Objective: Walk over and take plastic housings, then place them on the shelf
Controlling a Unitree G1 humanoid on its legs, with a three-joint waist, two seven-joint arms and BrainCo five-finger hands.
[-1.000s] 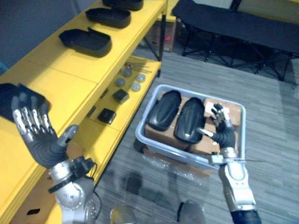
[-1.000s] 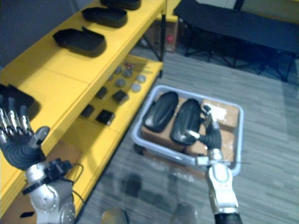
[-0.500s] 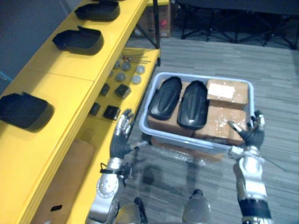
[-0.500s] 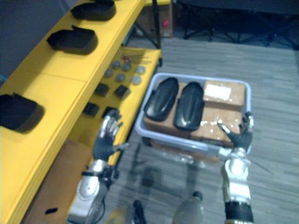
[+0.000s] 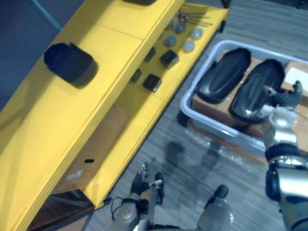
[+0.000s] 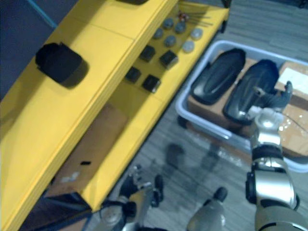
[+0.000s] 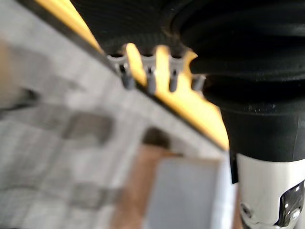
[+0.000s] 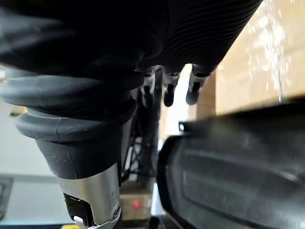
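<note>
You can count four housings (image 5: 224, 75), two in the bin (image 5: 216, 128), two on the shelf (image 5: 113, 29), four black blocks (image 6: 168, 58), six grey discs (image 6: 188, 46).

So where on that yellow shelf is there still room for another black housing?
The top shelf is bare on both sides of the nearest black housing: a wide stretch beyond it, another nearer. The lower shelf is crowded with small black blocks and grey discs, then a cardboard sheet.
</note>
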